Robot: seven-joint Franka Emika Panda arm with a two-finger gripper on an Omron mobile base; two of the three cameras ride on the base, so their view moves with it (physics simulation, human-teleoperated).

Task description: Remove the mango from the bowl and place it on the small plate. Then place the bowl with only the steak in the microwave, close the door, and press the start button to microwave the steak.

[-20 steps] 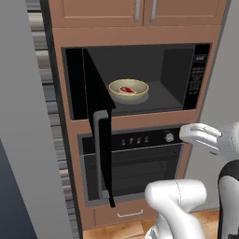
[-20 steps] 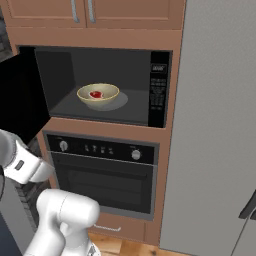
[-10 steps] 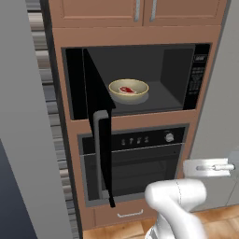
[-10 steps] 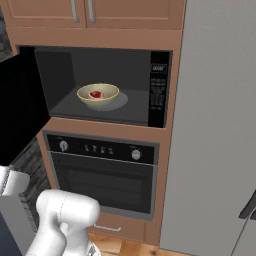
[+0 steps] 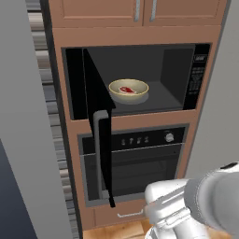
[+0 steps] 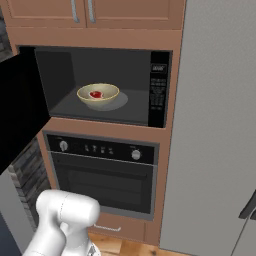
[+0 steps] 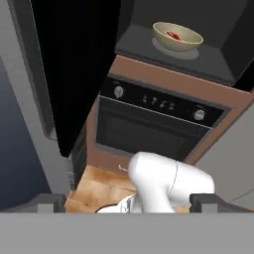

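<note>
The microwave (image 5: 196, 74) stands open, with the pale bowl (image 5: 136, 96) on its grey turntable and the red steak (image 5: 126, 89) lying in it. Its black door (image 5: 99, 116) is swung out to the left, the silver bar handle (image 5: 100, 149) facing me. From the right base view the bowl (image 6: 98, 100) and steak (image 6: 95, 94) sit left of the keypad strip (image 6: 159, 90). In the hand view my gripper (image 7: 129, 202) is open, low and well back from the bowl (image 7: 181, 45), with nothing between its fingertips (image 7: 49, 201). The mango and the small plate are out of view.
A black wall oven (image 5: 140, 163) with silver knobs sits under the microwave, a drawer (image 6: 110, 225) below it and wooden cabinets (image 5: 140, 11) above. A tall grey panel (image 6: 215, 125) stands on the right. The open door (image 7: 74, 64) juts into the space at the left.
My arm has dropped from mid-height at the right of the left base view to lower in that picture, nearer the camera. Bowl, steak and door have not moved.
</note>
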